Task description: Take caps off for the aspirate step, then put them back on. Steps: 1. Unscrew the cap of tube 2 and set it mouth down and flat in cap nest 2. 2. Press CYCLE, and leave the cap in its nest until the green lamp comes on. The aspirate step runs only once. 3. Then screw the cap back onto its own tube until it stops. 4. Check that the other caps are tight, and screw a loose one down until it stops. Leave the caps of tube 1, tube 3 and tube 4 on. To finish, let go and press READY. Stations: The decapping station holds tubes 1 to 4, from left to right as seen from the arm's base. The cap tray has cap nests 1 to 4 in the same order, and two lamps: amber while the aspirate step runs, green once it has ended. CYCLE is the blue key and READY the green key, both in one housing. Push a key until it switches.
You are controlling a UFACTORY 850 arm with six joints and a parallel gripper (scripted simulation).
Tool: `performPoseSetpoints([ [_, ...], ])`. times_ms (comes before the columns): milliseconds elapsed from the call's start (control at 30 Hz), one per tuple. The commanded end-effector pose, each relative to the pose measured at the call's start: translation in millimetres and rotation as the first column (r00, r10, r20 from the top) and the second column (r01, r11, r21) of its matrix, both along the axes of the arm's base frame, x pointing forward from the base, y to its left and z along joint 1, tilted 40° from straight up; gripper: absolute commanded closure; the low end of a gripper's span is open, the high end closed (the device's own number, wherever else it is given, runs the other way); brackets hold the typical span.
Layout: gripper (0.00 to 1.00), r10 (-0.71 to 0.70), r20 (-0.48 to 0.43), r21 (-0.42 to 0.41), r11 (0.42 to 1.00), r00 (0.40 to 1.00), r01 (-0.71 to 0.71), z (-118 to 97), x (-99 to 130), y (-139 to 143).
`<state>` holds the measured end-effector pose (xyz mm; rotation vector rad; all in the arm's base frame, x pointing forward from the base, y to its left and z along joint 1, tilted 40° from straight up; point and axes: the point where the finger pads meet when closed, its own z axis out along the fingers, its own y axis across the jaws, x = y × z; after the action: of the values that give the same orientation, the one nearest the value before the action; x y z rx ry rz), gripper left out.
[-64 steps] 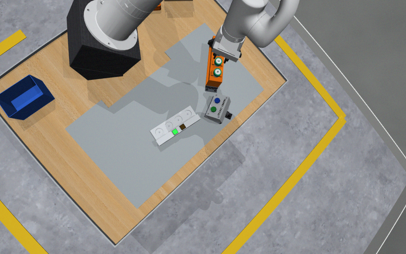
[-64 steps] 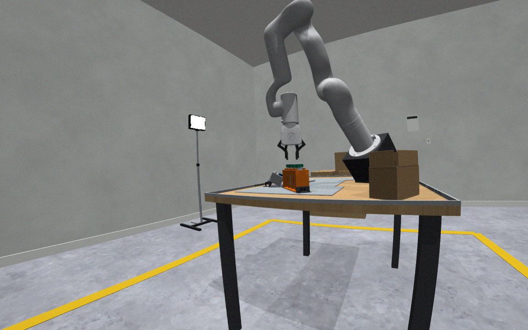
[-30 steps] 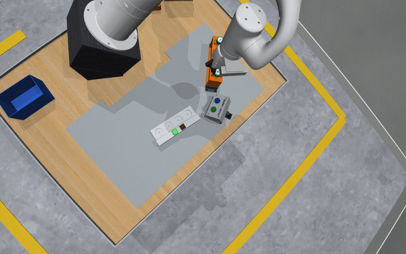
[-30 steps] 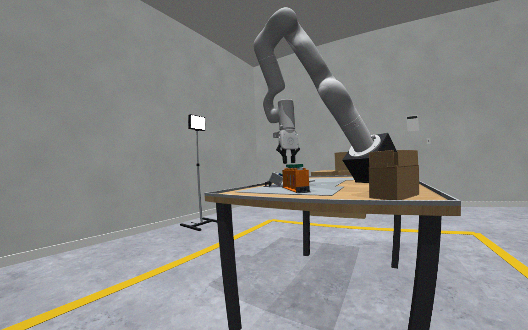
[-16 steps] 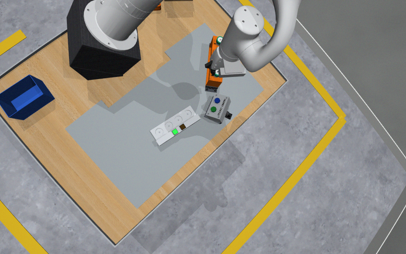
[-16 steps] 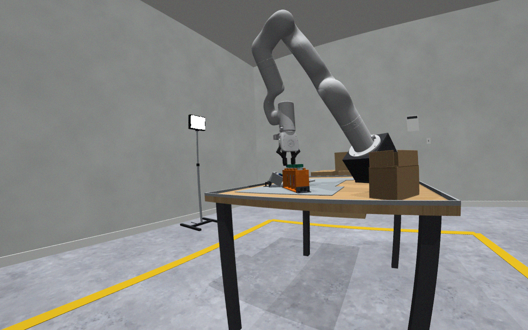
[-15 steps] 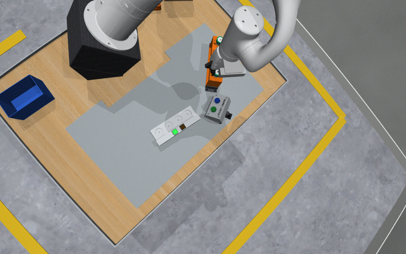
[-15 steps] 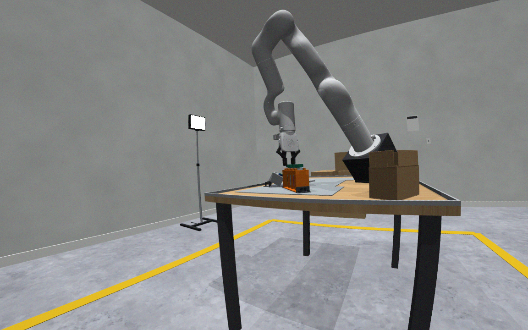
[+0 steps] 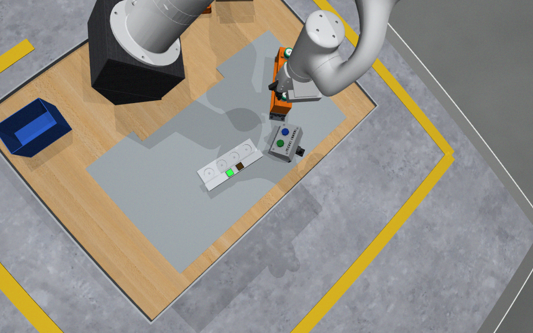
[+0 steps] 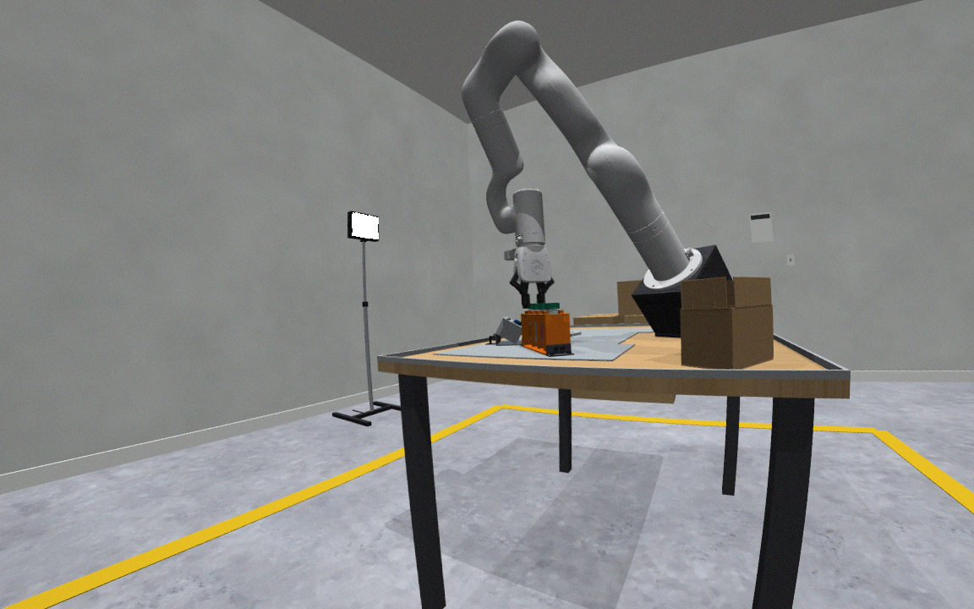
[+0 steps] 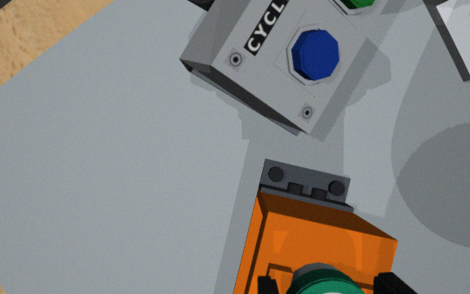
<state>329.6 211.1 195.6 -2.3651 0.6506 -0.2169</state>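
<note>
The orange decapping station point(image 9: 280, 108) point(image 10: 545, 331) point(image 11: 321, 233) stands upright on the grey mat. My gripper point(image 10: 533, 299) point(image 11: 325, 284) is open, its fingertips on either side of the green cap of tube 4 point(image 9: 284, 96) point(image 11: 325, 282), with gaps between fingers and cap in the wrist view. The cap of tube 1 point(image 9: 288, 52) shows at the far end; the middle caps are largely hidden by the arm. The white cap tray point(image 9: 215, 183) point(image 11: 469, 45) has four empty nests. Its green lamp point(image 9: 230, 172) is lit and its amber lamp point(image 9: 239, 166) is dark.
The grey key housing point(image 9: 274, 152) point(image 11: 259, 71) stands just beyond the station's tube 4 end, with the blue CYCLE key point(image 9: 285, 131) point(image 11: 318, 55) and green READY key point(image 9: 280, 143) point(image 11: 357, 2). A blue bin point(image 9: 32, 128) is at the left. Cardboard boxes point(image 10: 725, 337) stand near the arm's base.
</note>
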Motion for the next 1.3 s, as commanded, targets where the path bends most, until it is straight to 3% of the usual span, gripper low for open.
performPoseSetpoints([
  [0, 0.54, 0.000, 0.001, 0.000, 1.000, 1.000, 0.000, -0.8, 0.8, 0.8],
  [33, 0.54, 0.000, 0.001, 0.000, 1.000, 1.000, 0.000, -0.8, 0.8, 0.8],
  [67, 1.00, 0.000, 0.001, 0.000, 1.000, 1.000, 0.000, -0.8, 0.7, 0.8],
  [533, 1.00, 0.000, 0.001, 0.000, 1.000, 1.000, 0.000, -0.8, 0.7, 0.8],
  [1267, 1.00, -0.284, -0.237, 0.090, 0.946, 0.929, 0.312, -0.9, 0.7, 0.8],
])
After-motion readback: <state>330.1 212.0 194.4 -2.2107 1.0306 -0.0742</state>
